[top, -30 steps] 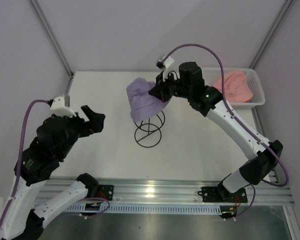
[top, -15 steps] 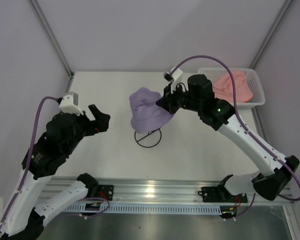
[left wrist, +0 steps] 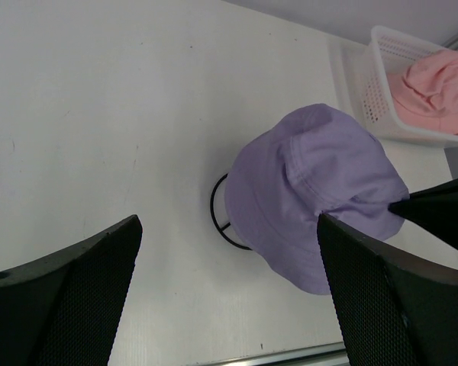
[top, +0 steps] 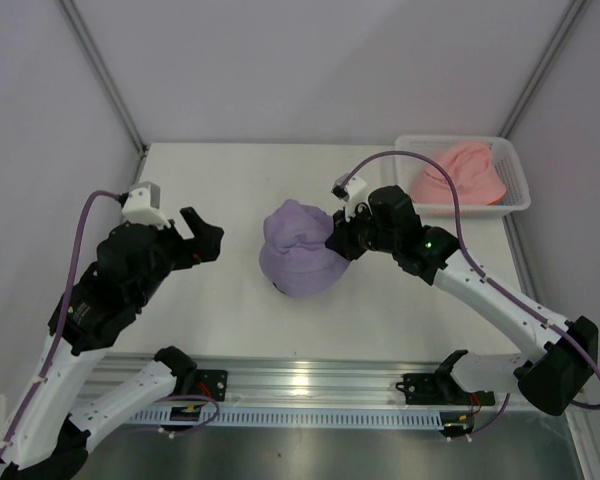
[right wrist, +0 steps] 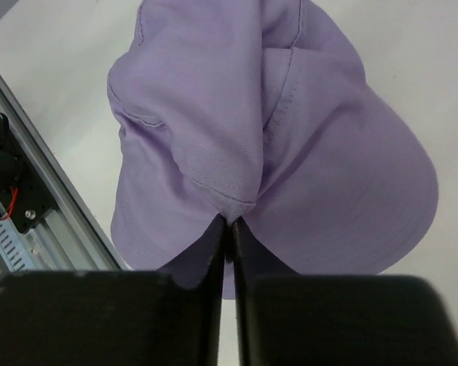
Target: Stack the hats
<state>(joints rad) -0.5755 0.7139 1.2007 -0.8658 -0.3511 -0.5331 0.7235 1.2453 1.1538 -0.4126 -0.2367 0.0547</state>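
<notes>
The lavender hat (top: 298,252) sits draped over the black wire stand (left wrist: 218,217) at the table's middle; only the stand's base ring shows. My right gripper (top: 336,243) is shut on a pinch of the hat's fabric at its right side, seen close in the right wrist view (right wrist: 230,223). The hat also shows in the left wrist view (left wrist: 317,187). The pink hat (top: 464,172) lies in the white mesh basket (top: 516,176) at the back right. My left gripper (top: 202,240) is open and empty, to the left of the lavender hat. No orange or blue hats are in view.
The basket with the pink hat also shows in the left wrist view (left wrist: 370,91). An aluminium rail (top: 310,378) runs along the table's near edge. Grey walls close in the back and both sides.
My right gripper has brought the lavender hat down and toward the near side, over the stand, which is now mostly covered. My left arm has shifted slightly right.
</notes>
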